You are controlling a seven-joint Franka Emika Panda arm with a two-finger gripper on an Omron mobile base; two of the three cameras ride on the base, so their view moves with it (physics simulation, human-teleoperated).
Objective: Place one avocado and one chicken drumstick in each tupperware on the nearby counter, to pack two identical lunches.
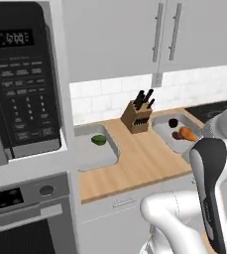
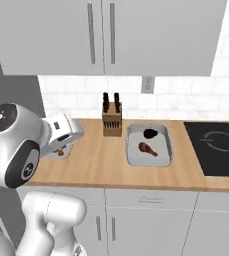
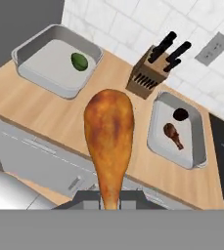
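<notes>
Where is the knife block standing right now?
The knife block stands on the counter against the tiled backsplash, between the two grey tupperware containers; in the right base view it is just left of the container holding a drumstick.

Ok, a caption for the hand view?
Gripper holds orange-brown chicken drumstick above tan wood counter between two pale-grey tupperware trays.

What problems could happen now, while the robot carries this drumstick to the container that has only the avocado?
1. The tool grips the drumstick only by its thin bone end; the heavy end may swing or slip out.
2. The avocado lies in the left tupperware; a drop onto it might roll it.
</notes>
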